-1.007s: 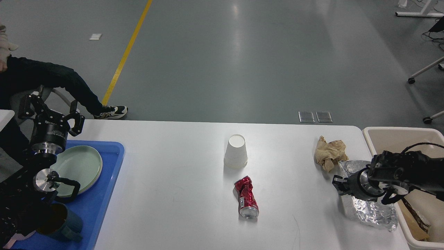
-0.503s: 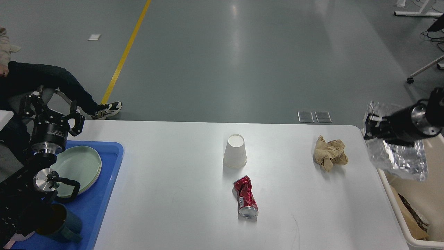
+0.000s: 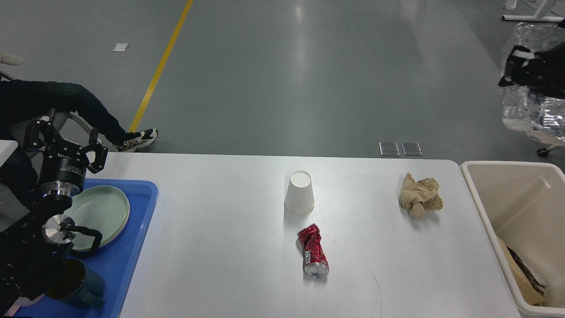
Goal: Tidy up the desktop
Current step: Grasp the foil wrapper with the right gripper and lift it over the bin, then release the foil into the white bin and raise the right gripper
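The white desktop (image 3: 229, 221) carries an upside-down white paper cup (image 3: 299, 192), a crushed red can (image 3: 313, 251) lying on its side, and a crumpled brown paper wad (image 3: 420, 194). My right gripper (image 3: 512, 66) is high at the far right, above and behind the beige bin (image 3: 512, 207), shut on a crinkled silver foil bag (image 3: 534, 112) that hangs from it. My left gripper (image 3: 66, 143) stands open over the back left corner, above the blue tray (image 3: 128, 256), with nothing between its fingers.
The blue tray holds a pale green plate (image 3: 99, 212) and a dark teal mug (image 3: 81, 282). Brown scraps lie in the bin's near corner. A seated person's leg and shoe (image 3: 141, 138) are beyond the desktop's back left edge.
My right gripper has lifted the foil bag off the desktop's right edge and carried it up and to the right, above the bin. The left arm has not moved.
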Controlling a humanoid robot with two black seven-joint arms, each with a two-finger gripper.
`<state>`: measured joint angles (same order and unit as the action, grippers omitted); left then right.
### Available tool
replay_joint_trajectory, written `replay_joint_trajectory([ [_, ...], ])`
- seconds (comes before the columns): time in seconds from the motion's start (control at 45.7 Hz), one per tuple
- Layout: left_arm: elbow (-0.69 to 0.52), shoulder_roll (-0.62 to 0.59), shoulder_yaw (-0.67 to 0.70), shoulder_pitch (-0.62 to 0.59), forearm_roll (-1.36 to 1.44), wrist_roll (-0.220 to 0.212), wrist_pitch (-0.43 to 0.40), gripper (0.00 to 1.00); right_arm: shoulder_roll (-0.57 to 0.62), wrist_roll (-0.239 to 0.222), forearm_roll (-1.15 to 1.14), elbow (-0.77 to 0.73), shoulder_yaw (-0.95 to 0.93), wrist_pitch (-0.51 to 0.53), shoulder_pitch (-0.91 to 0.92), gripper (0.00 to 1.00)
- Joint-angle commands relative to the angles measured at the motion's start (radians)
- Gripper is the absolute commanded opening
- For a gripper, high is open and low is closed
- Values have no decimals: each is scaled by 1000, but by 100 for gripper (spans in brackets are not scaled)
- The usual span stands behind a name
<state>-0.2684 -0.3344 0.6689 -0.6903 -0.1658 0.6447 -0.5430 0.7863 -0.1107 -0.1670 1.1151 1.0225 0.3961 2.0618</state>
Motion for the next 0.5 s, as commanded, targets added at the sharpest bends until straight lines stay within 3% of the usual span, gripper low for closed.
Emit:
replay_joint_trajectory([
  [0.0, 0, 0, -2, 0, 0, 1, 0, 96, 2, 0, 0, -60, 39, -109, -103, 0],
  [0.35, 0, 0, 0, 0, 0, 0, 0, 96, -65, 6, 10, -360, -10, -209, -653, 0],
  [0.372, 0, 0, 0, 0, 0, 0, 0, 96, -73, 6, 9, -379, -10, -214, -687, 20],
  [0.438, 0, 0, 0, 0, 0, 0, 0, 96, -111, 8, 9, -464, -18, -243, -774, 98],
  [0.482, 0, 0, 0, 0, 0, 0, 0, 96, -142, 8, 12, -511, -25, -250, -821, 100],
])
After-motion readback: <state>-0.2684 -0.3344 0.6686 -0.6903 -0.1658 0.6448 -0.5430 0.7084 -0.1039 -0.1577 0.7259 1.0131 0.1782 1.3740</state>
